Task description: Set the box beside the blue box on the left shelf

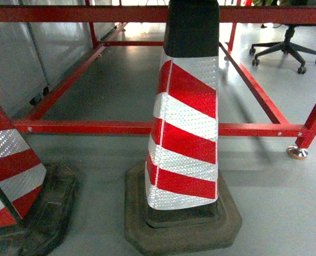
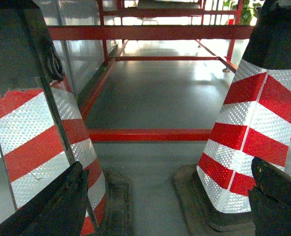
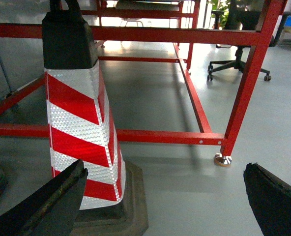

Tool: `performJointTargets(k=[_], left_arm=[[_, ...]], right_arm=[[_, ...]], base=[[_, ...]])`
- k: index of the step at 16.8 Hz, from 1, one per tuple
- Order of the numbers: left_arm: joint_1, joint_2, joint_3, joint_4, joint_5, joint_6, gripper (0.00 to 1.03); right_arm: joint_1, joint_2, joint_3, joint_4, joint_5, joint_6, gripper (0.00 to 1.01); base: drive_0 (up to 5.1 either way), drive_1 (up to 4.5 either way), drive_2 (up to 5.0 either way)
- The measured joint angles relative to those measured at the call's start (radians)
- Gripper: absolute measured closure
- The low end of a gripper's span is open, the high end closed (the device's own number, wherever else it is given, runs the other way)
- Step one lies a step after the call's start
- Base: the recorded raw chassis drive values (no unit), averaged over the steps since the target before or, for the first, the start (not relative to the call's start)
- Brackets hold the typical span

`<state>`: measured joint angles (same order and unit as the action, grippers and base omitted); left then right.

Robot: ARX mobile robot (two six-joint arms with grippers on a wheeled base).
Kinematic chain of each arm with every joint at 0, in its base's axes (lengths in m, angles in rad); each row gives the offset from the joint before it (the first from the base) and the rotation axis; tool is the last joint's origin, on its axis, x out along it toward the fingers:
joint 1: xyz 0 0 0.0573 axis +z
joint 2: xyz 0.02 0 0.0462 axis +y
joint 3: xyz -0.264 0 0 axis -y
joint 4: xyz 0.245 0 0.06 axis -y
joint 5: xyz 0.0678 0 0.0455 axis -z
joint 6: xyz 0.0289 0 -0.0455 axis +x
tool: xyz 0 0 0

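Note:
The box is out of view, and no blue box shows close by in any view. In the left wrist view my left gripper point(image 2: 167, 202) is open, its dark fingers point(image 2: 57, 206) spread wide over bare grey floor between two traffic cones. My right gripper point(image 3: 162, 197) is open too in the right wrist view, with one finger point(image 3: 54, 204) in front of a cone and only floor between the two. Neither gripper appears in the head view. A low red metal rack frame point(image 1: 94, 127) stands just ahead; whether it is the left shelf I cannot tell.
A red-and-white striped cone point(image 1: 186, 133) on a black rubber base stands close ahead, and a second cone point(image 1: 11, 165) is at the left edge. The rack's foot point(image 1: 297, 153) rests at right. A black office chair point(image 1: 287, 49) stands behind, and grey wall panels point(image 1: 19, 58) line the left.

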<state>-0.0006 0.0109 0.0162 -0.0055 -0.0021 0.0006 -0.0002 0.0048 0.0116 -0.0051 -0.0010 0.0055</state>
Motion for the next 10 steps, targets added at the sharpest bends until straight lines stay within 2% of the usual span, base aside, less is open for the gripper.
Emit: performJointTargets(k=[10], left_arm=[[0.0, 0.0, 0.0, 0.0, 0.0, 0.0, 0.05]], right_arm=[[0.0, 0.0, 0.0, 0.0, 0.0, 0.0, 0.03]], base=[[0.0, 0.0, 0.0]])
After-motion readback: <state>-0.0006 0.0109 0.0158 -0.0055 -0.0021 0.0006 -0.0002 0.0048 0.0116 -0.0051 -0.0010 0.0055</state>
